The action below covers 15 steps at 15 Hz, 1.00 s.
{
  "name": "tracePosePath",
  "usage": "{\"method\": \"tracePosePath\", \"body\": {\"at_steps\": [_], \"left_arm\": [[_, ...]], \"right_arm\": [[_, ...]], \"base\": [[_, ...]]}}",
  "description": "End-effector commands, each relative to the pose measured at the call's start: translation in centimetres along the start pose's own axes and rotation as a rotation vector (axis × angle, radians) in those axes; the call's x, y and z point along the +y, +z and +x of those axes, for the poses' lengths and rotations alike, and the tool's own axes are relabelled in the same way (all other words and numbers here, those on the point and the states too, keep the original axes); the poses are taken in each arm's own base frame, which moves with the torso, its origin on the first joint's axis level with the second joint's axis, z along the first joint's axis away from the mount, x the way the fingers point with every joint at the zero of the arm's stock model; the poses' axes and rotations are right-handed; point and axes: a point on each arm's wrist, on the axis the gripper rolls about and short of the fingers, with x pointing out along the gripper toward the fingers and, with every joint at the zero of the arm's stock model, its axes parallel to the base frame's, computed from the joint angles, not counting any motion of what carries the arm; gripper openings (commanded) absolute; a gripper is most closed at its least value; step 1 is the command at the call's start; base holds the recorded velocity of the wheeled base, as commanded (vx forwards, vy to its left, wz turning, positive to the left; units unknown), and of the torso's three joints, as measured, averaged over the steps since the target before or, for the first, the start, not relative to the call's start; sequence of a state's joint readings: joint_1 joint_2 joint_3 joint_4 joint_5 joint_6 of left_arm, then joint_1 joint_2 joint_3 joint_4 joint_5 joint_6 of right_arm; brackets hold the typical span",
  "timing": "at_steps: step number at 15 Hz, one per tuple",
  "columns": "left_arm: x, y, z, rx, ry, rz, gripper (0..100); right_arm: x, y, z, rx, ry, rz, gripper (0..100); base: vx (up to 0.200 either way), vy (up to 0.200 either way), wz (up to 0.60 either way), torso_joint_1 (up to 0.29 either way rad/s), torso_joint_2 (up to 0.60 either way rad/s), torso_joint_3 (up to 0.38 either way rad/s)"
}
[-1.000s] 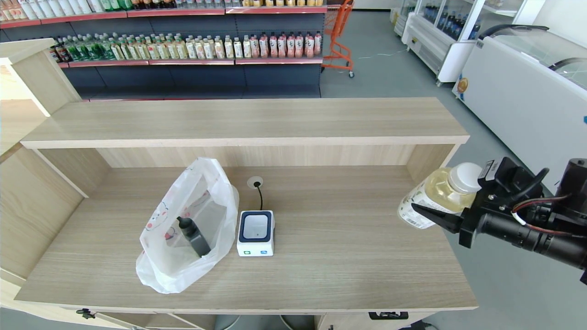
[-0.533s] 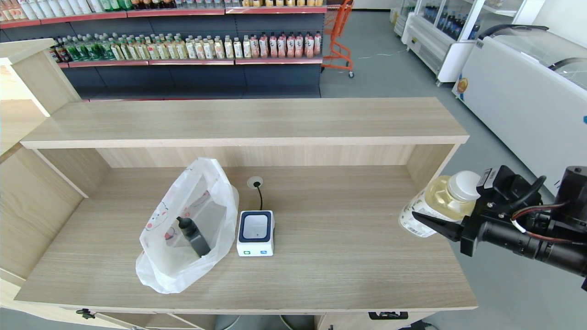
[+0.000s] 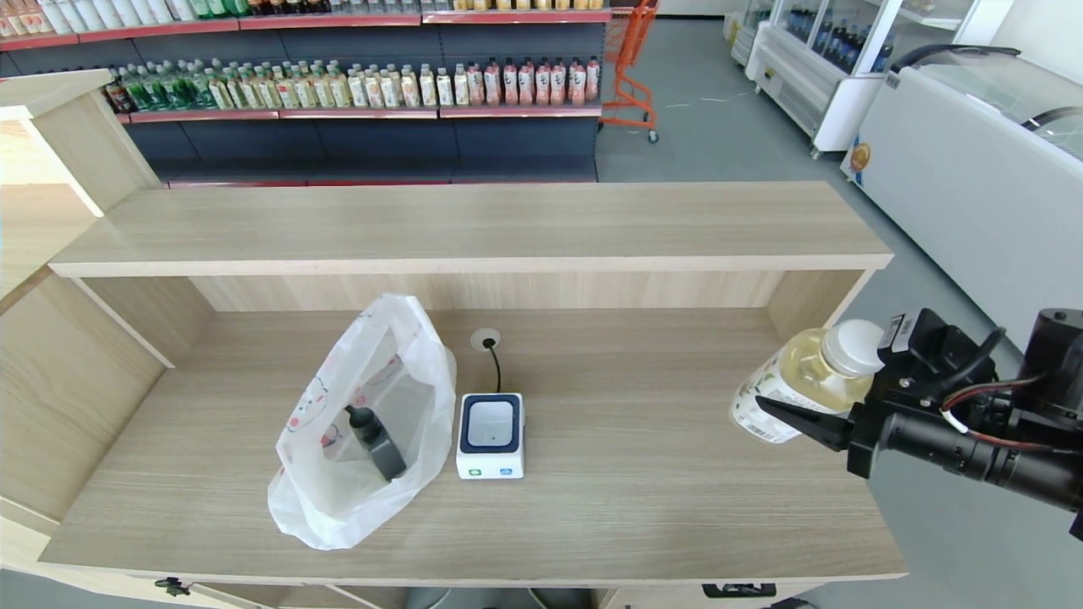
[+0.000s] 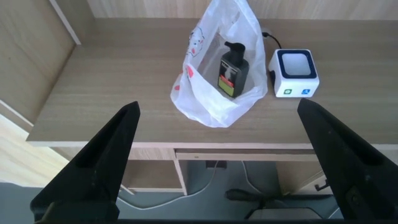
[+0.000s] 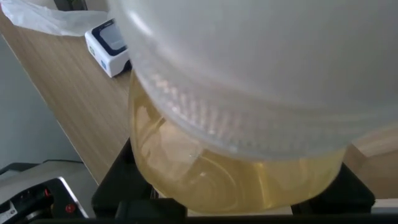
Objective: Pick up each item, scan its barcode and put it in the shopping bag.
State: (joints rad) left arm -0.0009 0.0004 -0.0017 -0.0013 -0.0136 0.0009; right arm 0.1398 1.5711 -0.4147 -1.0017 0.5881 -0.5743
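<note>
Right gripper [image 3: 785,396] clamped on bottle [image 3: 808,372], cap toward its wrist; scanner [image 3: 491,433] sits well off to its left.

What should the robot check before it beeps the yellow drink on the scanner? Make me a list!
1. Drink bottle held: ok, the right arm's fingers are shut on it, in the air by the counter's right end.
2. Cap on: ok, the white cap is in place.
3. Barcode turned toward the scanner: cannot tell.
4. Scanner free: ok, nothing lies on its window.
5. Path over the counter: ok, bare wood between bottle and scanner.
6. Shopping bag ready: ok, mouth open, a dark pump bottle already inside.
</note>
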Motion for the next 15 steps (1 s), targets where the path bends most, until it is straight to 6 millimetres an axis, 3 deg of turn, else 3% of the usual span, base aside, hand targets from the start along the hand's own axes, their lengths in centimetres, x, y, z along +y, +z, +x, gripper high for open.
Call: {"method": "tracePosePath", "body": {"at_steps": [1,11,13,15], "left_arm": [[0.0,0.0,0.0,-0.001,0.001,0.001,100],[0.0,0.0,0.0,-0.001,0.001,0.002,100],[0.0,0.0,0.0,-0.001,0.001,-0.001,100],[0.0,0.0,0.0,-0.001,0.001,-0.004,100]], "right_arm": [[0.0,-0.1,-0.1,0.003,-0.003,0.002,0],[-0.5,-1.0,0.3,0.034,-0.013,0.04,0],[-1.8,-3.2,0.4,0.105,-0.053,0.023,0],[-2.9,-5.5,1.5,0.148,-0.051,-0.015,0]], "base": [[0.0,0.2,0.0,0.002,0.01,0.002],[0.0,0.2,0.0,0.002,0.0,0.001],[0.0,0.2,0.0,0.002,0.0,0.0],[0.0,0.0,0.0,0.0,0.0,0.0]]}}
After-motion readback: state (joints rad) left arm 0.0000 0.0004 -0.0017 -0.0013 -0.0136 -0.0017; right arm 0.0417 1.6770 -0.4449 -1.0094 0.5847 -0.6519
